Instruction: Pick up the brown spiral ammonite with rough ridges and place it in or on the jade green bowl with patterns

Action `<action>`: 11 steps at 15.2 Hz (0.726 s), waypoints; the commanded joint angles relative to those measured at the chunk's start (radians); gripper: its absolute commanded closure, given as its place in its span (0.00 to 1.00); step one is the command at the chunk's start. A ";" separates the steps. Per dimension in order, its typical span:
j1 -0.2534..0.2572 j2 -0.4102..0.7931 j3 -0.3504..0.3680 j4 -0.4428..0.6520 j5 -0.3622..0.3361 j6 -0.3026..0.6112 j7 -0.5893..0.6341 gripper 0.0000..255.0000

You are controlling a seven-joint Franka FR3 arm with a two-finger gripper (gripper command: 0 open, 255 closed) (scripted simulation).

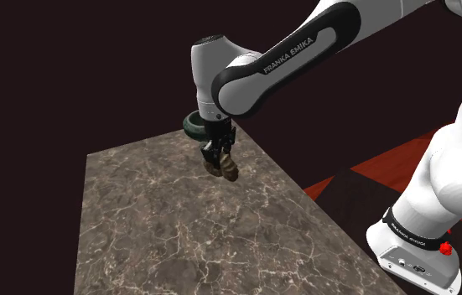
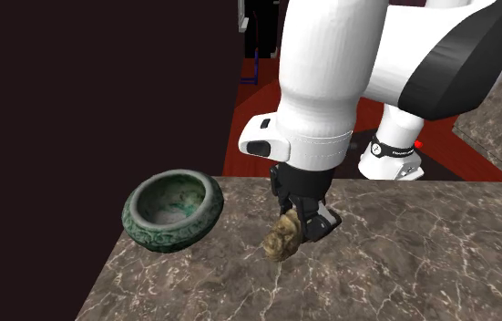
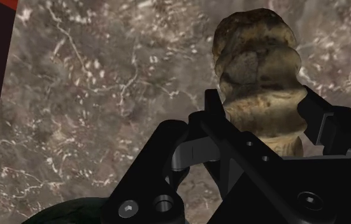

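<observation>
The ammonite (image 2: 283,239), a tan-brown ridged spiral, sat clamped between the two black fingers of the tool (image 2: 305,226). In the wrist view the fingers pressed its ribbed sides w/ most of the coil sticking out past the tips. It hung a little above the table (image 2: 422,264), whose top was a brown, veined, marble-like slab. Whether it was fully clear of the surface was hard to judge, though the shoulder view suggested a small gap under it.

The bowl (image 2: 162,235) stood near the table's edge, dark green w/ a patterned outer wall, a paler mottled inside and nothing in it. In the second exterior view it lay to the ammonite's left, near but apart. In the shoulder view it peeked out from behind the wrist (only part of its rim could be seen).

Step in hand, as a judgement: the grasp was done and the carry to the bowl was under way, approx. the middle of the task. The next move would probably call for enough height to clear the rim and a short sideways shift until the ammonite was centred over the opening. The arm would then lower and let go. A low pass risked clipping the rim and nudging the bowl toward the edge.
</observation>
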 commanded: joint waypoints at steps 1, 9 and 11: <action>-0.001 0.001 -0.001 -0.001 -0.001 0.000 0.000 1.00; -0.003 -0.045 0.000 0.045 0.017 -0.089 -0.013 1.00; -0.004 -0.056 0.000 0.060 0.021 -0.115 -0.016 1.00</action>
